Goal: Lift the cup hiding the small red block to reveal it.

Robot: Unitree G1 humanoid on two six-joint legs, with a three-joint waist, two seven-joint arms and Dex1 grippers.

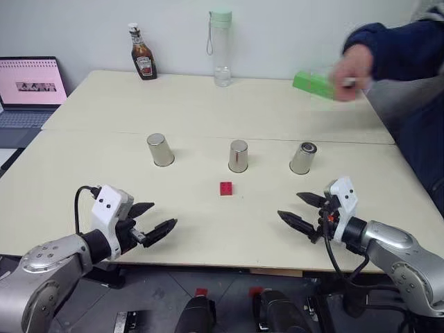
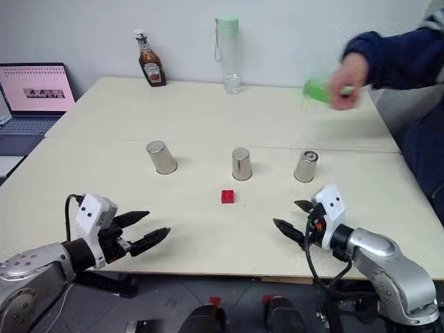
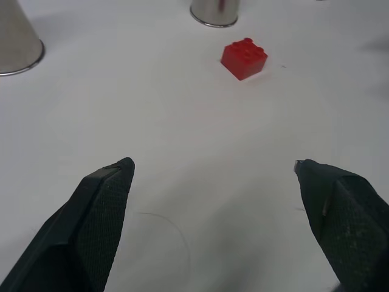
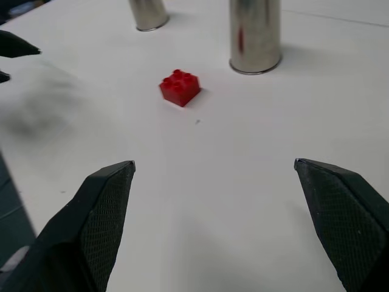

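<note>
Three alike silver cups stand upside down in a row across the table: left (image 1: pixel 160 150), middle (image 1: pixel 238 156), right (image 1: pixel 303 158). The small red block (image 1: pixel 226 188) lies uncovered on the table just in front of the middle cup, so no cup hides it. My left gripper (image 1: pixel 164 214) hovers open near the front edge, left of the block, with nothing between its fingers. My right gripper (image 1: pixel 289 205) is open and empty too, right of the block. Both wrist views face the red block (image 3: pixel 244 58) (image 4: pixel 180 87) between open fingers.
A person's hand (image 1: pixel 354 66) at the back right is near a green block (image 1: pixel 313 84) on the table. A ketchup bottle (image 1: pixel 143 61) and a tall clear bottle (image 1: pixel 221 47) stand at the far edge. A laptop (image 1: pixel 31 87) sits far left.
</note>
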